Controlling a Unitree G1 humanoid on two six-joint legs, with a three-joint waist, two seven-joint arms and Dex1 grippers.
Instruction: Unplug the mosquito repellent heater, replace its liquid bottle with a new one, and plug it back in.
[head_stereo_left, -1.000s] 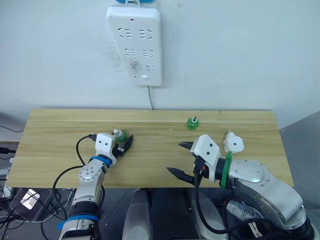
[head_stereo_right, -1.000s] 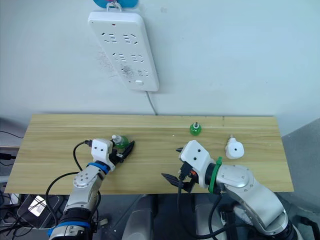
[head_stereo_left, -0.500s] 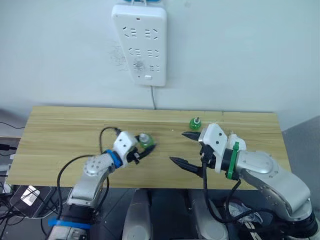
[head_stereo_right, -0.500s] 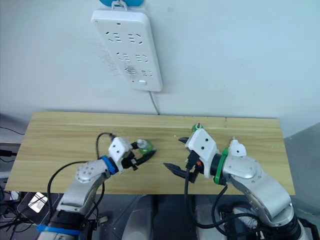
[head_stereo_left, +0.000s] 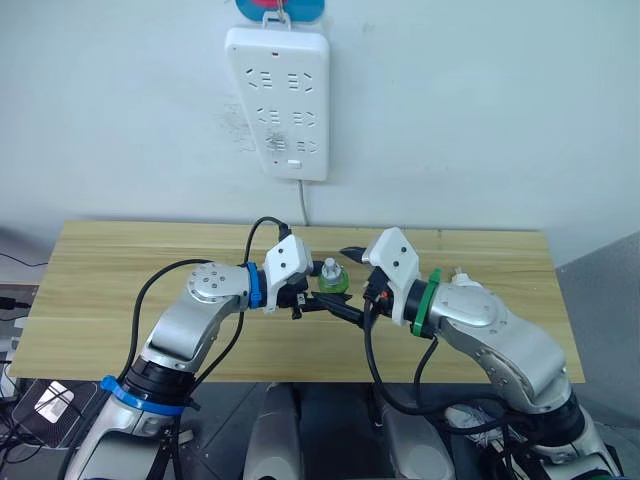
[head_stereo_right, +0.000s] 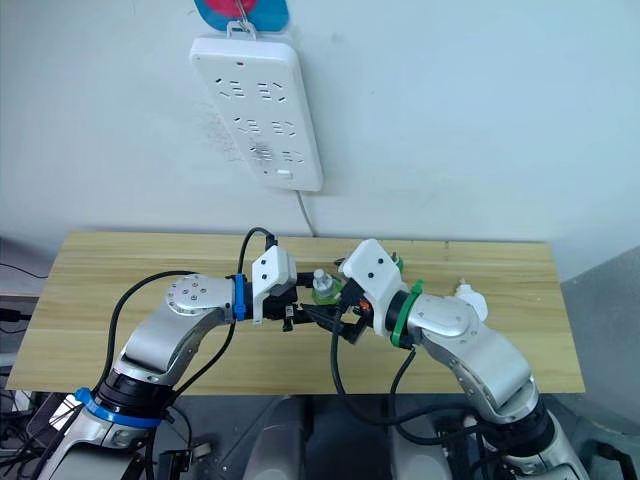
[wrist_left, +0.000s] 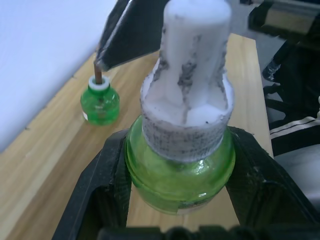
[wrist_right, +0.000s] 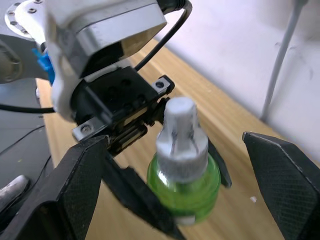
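Note:
My left gripper (head_stereo_left: 322, 296) is shut on a green liquid bottle (head_stereo_left: 330, 279) with a white cap, held upright over the middle of the wooden table (head_stereo_left: 120, 270). My right gripper (head_stereo_left: 345, 281) is open, with one black finger on each side of that bottle (wrist_right: 184, 187); I cannot tell whether the fingers touch it. A second green bottle (wrist_left: 100, 103) with a brown wick stands on the table near the wall. The mosquito repellent heater (head_stereo_right: 470, 300), small and white, lies on the table to the right, behind my right arm.
A long white power strip (head_stereo_left: 277, 100) hangs on the wall above the table's back edge, its cord (head_stereo_left: 303, 200) running down behind the table. Bare tabletop lies to the left and at the far right.
My left gripper has carried the capped bottle right and upward to mid-table. My right gripper has swung left and now brackets the bottle. The camera has also shifted.

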